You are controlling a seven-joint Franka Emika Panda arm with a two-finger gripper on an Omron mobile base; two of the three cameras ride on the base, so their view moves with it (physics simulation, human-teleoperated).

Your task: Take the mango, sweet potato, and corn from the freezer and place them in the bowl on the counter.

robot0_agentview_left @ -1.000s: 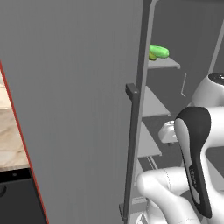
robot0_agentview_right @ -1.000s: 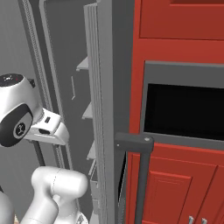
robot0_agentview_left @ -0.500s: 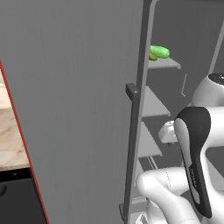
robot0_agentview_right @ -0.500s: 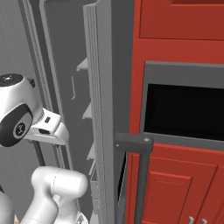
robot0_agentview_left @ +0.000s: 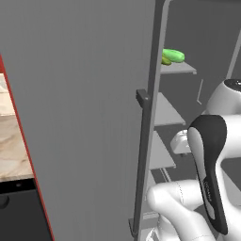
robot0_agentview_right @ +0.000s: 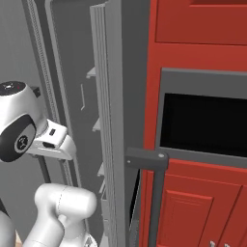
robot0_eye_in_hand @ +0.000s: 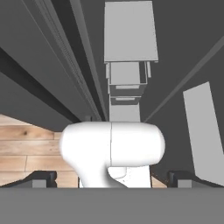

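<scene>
while the pincer [robot0_eye_in_hand: 111,179] gapes, the freezer [robot0_agentview_left: 94,94] shelf holds green items [robot0_agentview_left: 173,55].

My left base camera faces the closed door beside the open freezer, looking past its bar handle [robot0_agentview_left: 142,155] to the inner shelves [robot0_agentview_left: 167,110]. My right base camera faces the open freezer door edge-on beside red cabinets [robot0_agentview_right: 202,29]. The hand camera looks down the freezer's interior to the wooden floor [robot0_eye_in_hand: 26,148].

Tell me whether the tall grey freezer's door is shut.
No: in the left base view the grey freezer stands open, exposing grey inner shelves and a green item on the top one.
</scene>
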